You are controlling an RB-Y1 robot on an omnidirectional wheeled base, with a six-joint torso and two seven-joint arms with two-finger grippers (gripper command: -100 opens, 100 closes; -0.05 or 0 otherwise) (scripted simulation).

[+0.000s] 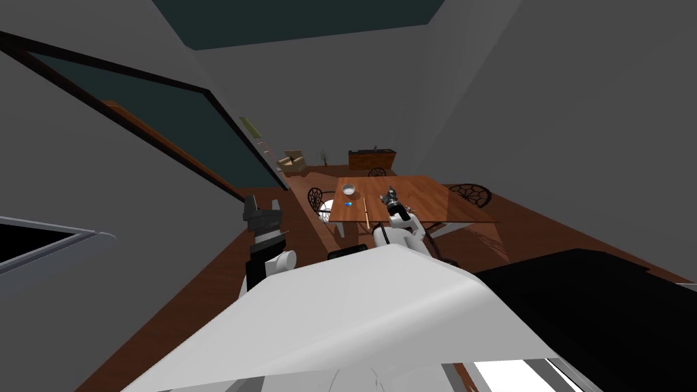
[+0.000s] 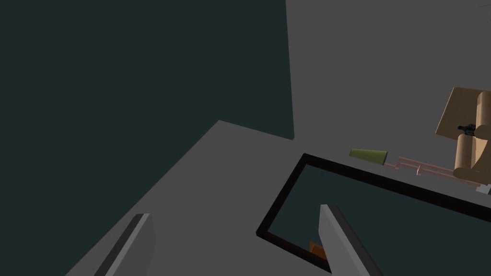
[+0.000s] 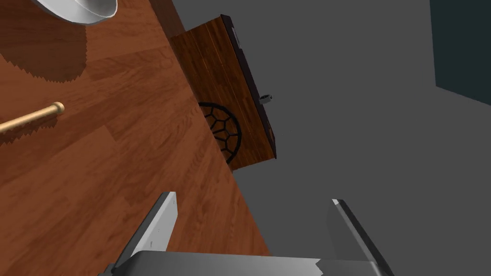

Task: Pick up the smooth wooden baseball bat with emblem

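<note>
slim pale wooden baseball bat [image 3: 29, 118], knobbed end, flat on reddish-brown wooden table [image 3: 120, 191] | right gripper [image 3: 251, 201] above table, fingers apart, empty | left gripper [image 2: 235, 213] fingers apart

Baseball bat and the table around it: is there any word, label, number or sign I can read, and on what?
None can be read.
The bat on the wooden table: plain light wood, no legible mark.
The small blue thing beside the white bowl: too small to read.
</note>
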